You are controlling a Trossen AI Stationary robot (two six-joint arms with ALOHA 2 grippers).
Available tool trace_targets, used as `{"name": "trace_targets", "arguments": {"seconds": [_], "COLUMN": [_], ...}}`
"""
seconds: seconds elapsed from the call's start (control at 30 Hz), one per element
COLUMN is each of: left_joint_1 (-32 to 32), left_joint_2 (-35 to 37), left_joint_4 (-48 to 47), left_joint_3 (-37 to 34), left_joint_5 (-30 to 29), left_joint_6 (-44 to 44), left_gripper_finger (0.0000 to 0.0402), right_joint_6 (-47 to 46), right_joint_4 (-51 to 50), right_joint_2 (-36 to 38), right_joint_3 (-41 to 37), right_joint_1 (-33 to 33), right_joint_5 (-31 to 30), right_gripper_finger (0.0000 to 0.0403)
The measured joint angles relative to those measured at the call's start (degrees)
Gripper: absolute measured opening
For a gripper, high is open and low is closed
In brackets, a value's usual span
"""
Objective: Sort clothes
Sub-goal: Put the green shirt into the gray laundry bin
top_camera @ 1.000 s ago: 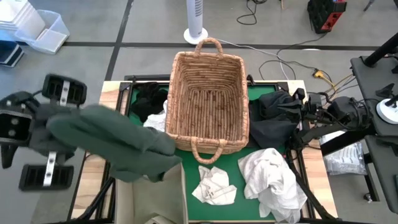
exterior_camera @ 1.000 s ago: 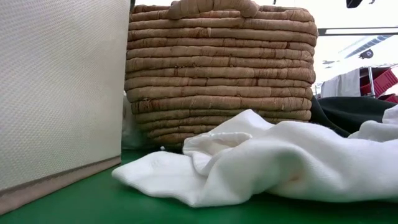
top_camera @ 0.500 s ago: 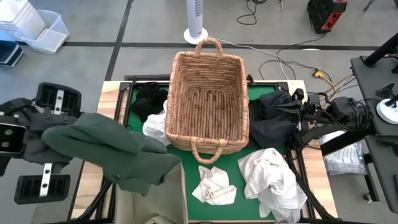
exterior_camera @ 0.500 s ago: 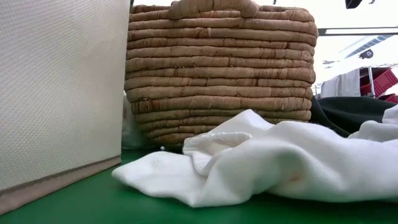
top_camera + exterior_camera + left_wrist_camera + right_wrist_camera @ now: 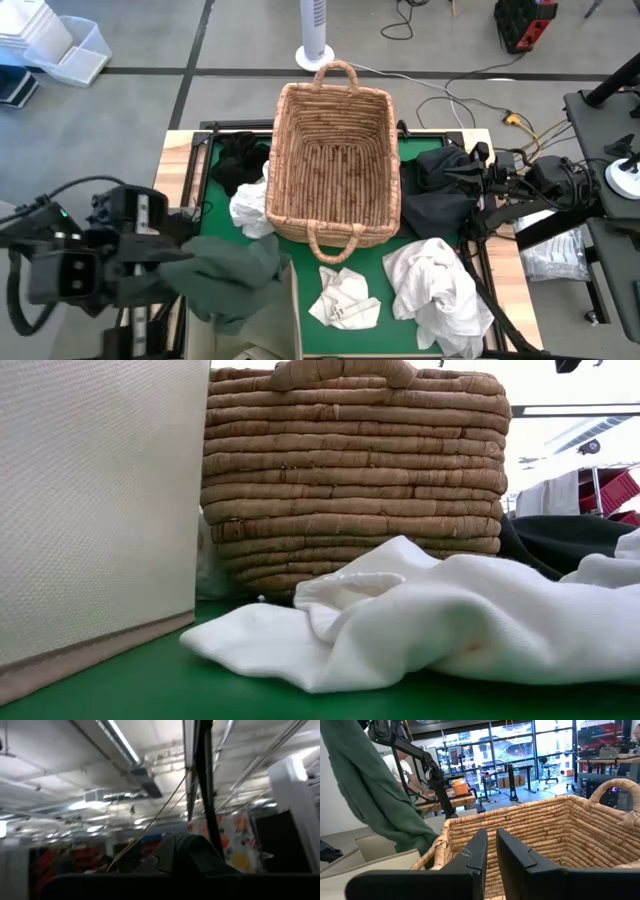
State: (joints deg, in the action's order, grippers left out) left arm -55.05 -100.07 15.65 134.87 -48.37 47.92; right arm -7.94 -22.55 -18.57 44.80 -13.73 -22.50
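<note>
Dark green garment (image 5: 232, 280): one of the clothes, hanging from the raised left gripper (image 5: 175, 262) above the front-left of the table (image 5: 405, 300), over the rim of the beige fabric bin (image 5: 290, 300) and just in front of the wicker basket (image 5: 335, 160). Its bulk hangs below and to the basket side of the left fingers, which look pinched on its upper edge though cloth hides them; the right gripper (image 5: 490, 855) waits beside the basket, fingers nearly pressed together and empty. Risk, judged: a release here could drape the cloth across the bin rim or snag it on the basket handle, because the loose tail hangs off-centre.
</note>
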Motion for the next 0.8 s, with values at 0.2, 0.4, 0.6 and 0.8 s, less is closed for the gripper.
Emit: {"name": "trace_targets", "arguments": {"seconds": [0.2,0.4,0.6,0.8], "left_joint_1": [-0.43,-1.53,-4.24,-4.71], "left_joint_2": [-1.85,-3.88,-5.06,-6.63], "left_joint_4": [0.18,-0.7,-3.04,-3.15], "left_joint_3": [0.0,0.0,0.0,0.0], "left_joint_5": [-17.65,-36.19,-41.27,-41.68], "left_joint_6": [1.05,1.4,-0.52,-0.66], "left_gripper_finger": [0.0001,0.0027,0.0058,0.0069], "right_joint_6": [0.01,-0.47,-1.08,-1.07], "right_joint_4": [-0.73,-3.02,-4.33,-4.31], "right_joint_2": [0.0,0.0,0.0,0.0], "right_joint_3": [0.0,-0.02,-0.09,-0.21], "right_joint_1": [0.0,0.0,0.01,0.01], "right_joint_5": [0.0,0.0,0.0,0.0], "right_gripper_finger": [0.0031,0.0031,0.0031,0.0031]}}
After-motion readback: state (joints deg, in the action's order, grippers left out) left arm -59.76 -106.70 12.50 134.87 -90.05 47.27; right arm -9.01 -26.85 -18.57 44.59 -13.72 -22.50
